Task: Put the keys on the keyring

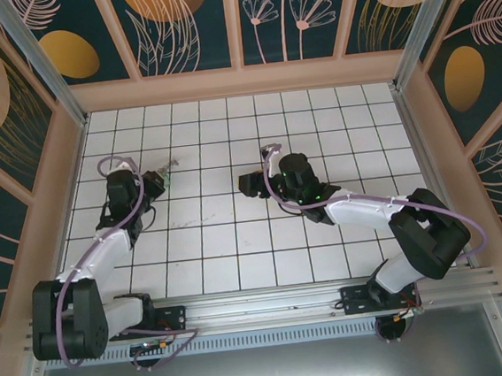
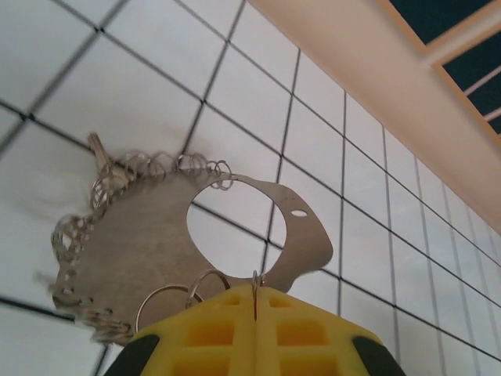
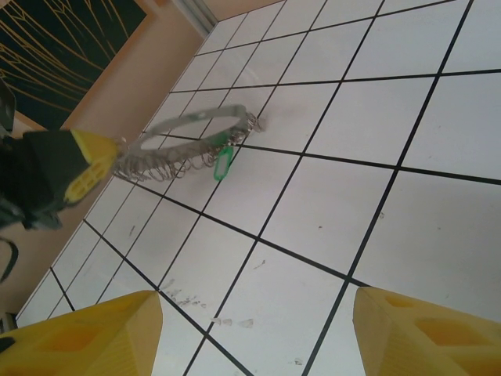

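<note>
Two grippers are facing each other. Over the table's [image 1: 327,234] left half, the left gripper [image 2: 254,333] is pinching the keyring [image 2: 156,243] by its rim, loop reaching rightward. The spread right gripper [image 3: 250,329] is hovering mid-table, pointing at the green key [image 3: 223,164] dangling from that loop.

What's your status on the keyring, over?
Left gripper shut on keyring edge. Right gripper open, empty, standing off. Green key hangs at keyring's far side. Nothing else between them.
</note>
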Robot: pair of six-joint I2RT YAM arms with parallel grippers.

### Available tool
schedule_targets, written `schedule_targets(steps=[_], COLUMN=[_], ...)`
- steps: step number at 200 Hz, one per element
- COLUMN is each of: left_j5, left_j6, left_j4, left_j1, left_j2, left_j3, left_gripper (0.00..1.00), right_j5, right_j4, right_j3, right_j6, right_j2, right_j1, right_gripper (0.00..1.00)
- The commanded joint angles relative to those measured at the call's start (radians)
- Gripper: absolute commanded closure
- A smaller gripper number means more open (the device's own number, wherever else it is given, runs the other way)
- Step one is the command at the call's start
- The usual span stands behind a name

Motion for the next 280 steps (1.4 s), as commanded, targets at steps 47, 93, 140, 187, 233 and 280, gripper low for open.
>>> schedule_targets(steps=[47,93,140,187,233,280], left_j5=[0.013,0.016,-0.029,-0.104,-0.043,-0.003], left_j6=[-0.227,-0.204,-0.089,0.098,0.152,0.196], left_j4=[0.113,0.097,0.059,-0.046,-0.093,-0.139], left_j1=[-0.175,-0.218,-0.216,-0.202,-0.094,-0.005], left_j2=[-0.166,-0.163,-0.048,0.117,0.293,0.431], left_j3=[-0.112,0.025,0.255,0.571,0.821,0.984], left_gripper=[1.00,1.00,1.00,1.00,1.00,1.00], right_j5=[0.001,0.013,0.019,0.019,0.040,0.053], right_j4=[0.040,0.031,0.004,-0.043,-0.161,-0.369], right_j3=[0.016,0.025,0.053,0.126,0.338,0.709], right_j6=[0.020,0.026,0.023,0.006,-0.040,-0.120], right_j2=[-0.033,-0.021,0.014,0.086,0.279,0.575], right_j1=[0.013,0.018,0.032,0.047,0.081,0.126], right_gripper=[0.34,0.34,0.34,0.34,0.34,0.34])
